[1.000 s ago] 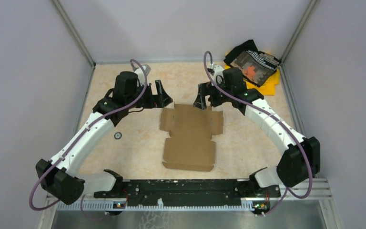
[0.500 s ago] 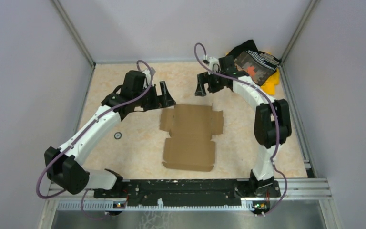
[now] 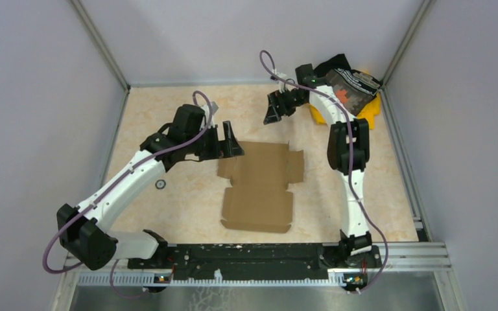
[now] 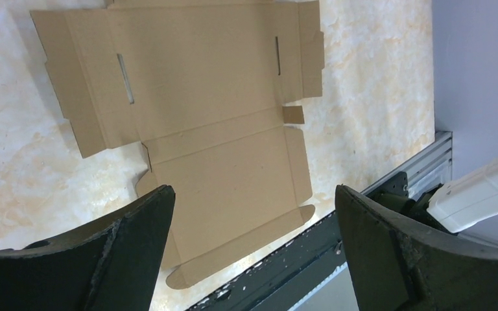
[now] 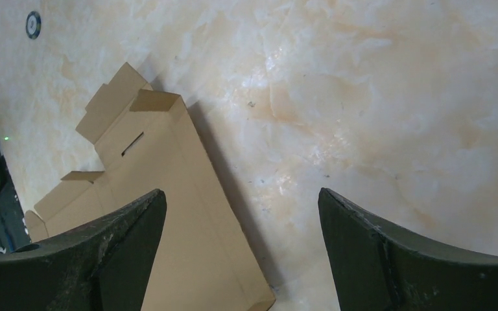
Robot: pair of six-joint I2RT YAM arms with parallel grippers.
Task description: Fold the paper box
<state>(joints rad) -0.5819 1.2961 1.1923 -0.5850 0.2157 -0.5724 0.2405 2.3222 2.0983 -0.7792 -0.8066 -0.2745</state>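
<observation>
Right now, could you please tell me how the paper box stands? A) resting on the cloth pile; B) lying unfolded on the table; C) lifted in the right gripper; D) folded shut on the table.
B: the paper box lies spread open on the table, its panels not yet folded up, while the left gripper and the right gripper are open with nothing in them.

Paper box (image 5: 194, 214) — lower part in frame
</observation>
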